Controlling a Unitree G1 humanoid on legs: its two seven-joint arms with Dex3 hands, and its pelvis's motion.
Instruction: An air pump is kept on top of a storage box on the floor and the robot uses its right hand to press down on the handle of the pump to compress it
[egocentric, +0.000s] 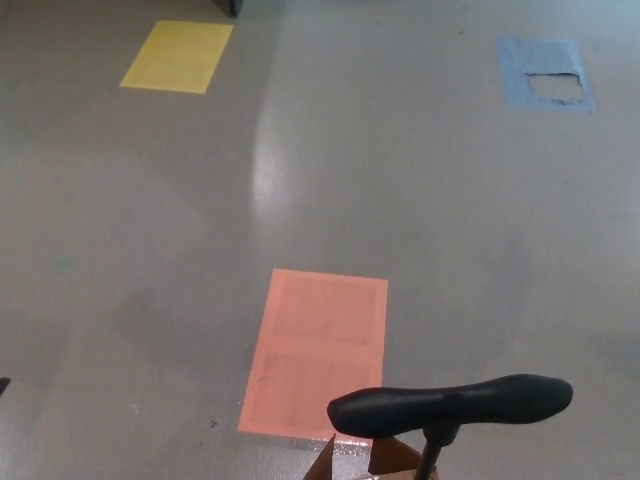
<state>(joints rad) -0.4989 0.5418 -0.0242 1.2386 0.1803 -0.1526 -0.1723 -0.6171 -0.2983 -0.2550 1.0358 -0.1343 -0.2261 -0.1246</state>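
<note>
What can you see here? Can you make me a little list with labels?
pump handle: black, at the bottom, nothing touching it
pump rod: thin, black, below the handle
box: brown cardboard corner under the pump
floor: grey, shiny
floor patches: orange, yellow, torn blue
robot hands: neither in view

No readable text, label, brand, number or sign anywhere in the head view.
</note>
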